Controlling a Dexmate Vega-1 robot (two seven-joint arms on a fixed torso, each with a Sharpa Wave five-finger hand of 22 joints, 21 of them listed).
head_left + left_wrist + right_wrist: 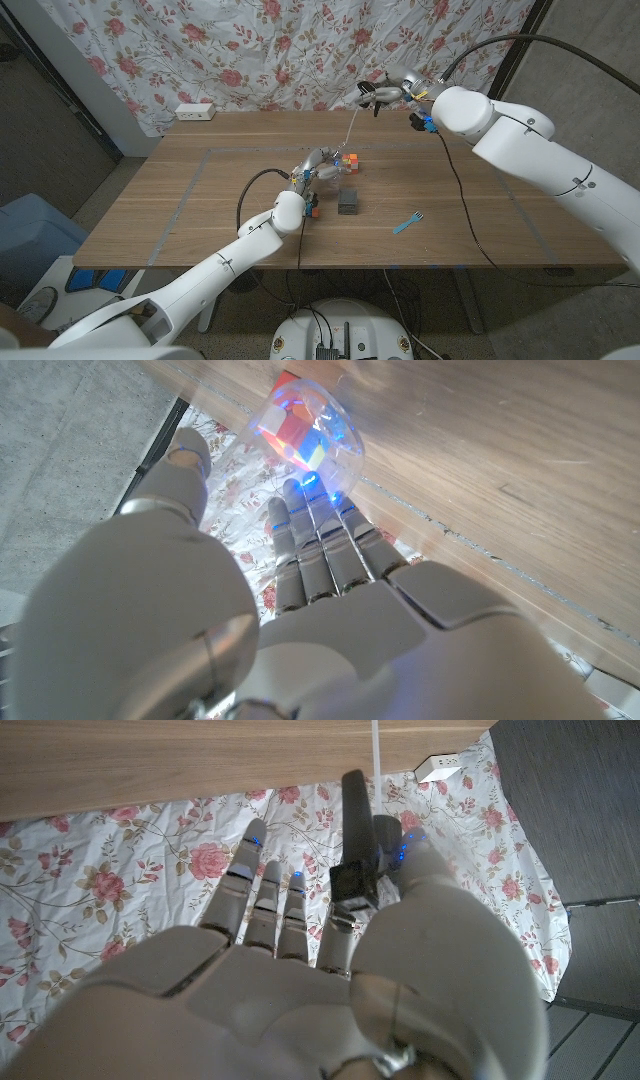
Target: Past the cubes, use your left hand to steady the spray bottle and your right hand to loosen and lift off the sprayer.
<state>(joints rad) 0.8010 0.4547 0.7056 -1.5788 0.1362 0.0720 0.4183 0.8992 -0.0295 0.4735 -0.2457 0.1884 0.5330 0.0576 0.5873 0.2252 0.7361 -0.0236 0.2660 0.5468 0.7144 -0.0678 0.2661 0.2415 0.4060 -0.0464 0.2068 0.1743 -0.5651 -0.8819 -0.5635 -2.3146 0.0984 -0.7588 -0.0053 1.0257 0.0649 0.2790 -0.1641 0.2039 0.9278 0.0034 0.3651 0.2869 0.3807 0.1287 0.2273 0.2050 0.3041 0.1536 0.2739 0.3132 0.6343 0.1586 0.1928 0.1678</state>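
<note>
Fingers (270, 900) of your right hand (385, 93) are clamped on the black sprayer (357, 840), held up off the table at about 1 o'clock from the cubes (347, 160), its thin dip tube (352, 125) hanging down toward them. Your left hand (315, 172) has its fingers (320, 550) wrapped against the clear spray bottle (305, 440), which stands just at 9 o'clock of the coloured cubes near the middle of the wooden table (200, 190). A dark grey block (348, 201) sits at 6 o'clock from the cubes, a small blue fork (407, 222) lies at 4 o'clock, and a white power strip (195, 112) rests at the far left edge.
</note>
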